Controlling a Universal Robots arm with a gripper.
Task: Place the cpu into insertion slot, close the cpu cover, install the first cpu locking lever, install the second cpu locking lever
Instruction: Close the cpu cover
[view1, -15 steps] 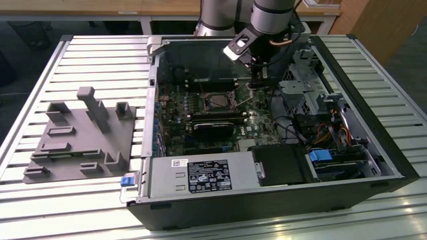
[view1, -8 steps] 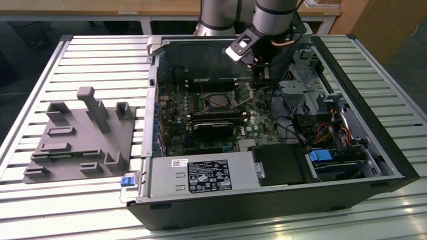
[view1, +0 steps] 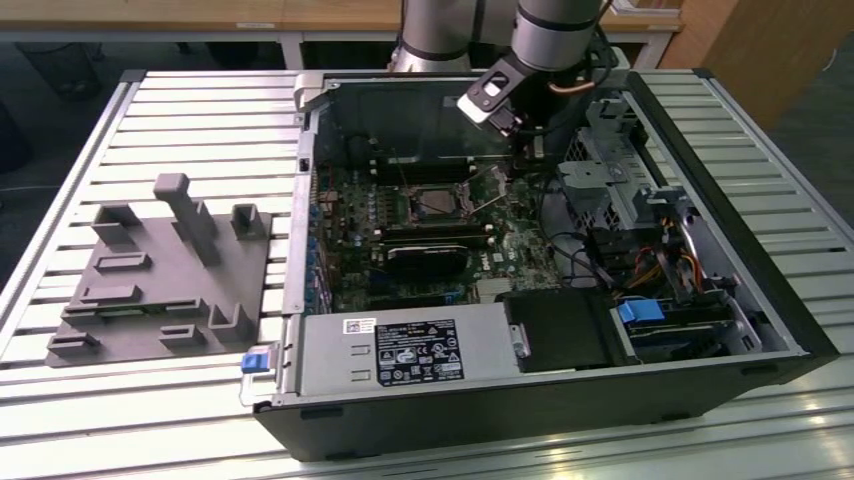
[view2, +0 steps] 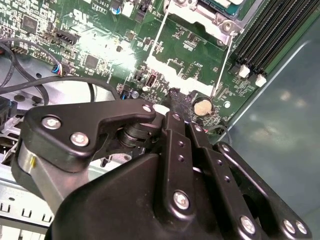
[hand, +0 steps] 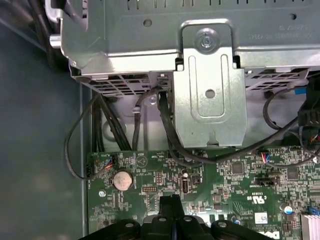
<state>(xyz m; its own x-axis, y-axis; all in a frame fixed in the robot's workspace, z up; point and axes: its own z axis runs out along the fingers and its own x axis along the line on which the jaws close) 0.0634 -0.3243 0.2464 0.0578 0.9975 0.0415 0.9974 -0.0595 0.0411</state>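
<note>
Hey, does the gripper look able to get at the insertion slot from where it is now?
Probably yes. The gripper hangs low over the motherboard inside the open case, a little way from the insertion slot, and in the exterior view no cable or bracket stands between them.

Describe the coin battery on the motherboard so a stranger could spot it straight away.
Start with the open black computer case lying on the pale slatted table, then the green circuit board inside it. Near that board's edge, close to the black claw, sits the round silver coin battery. It is a shiny flat disc, where its neighbours are small dark square chips and connectors.
</note>
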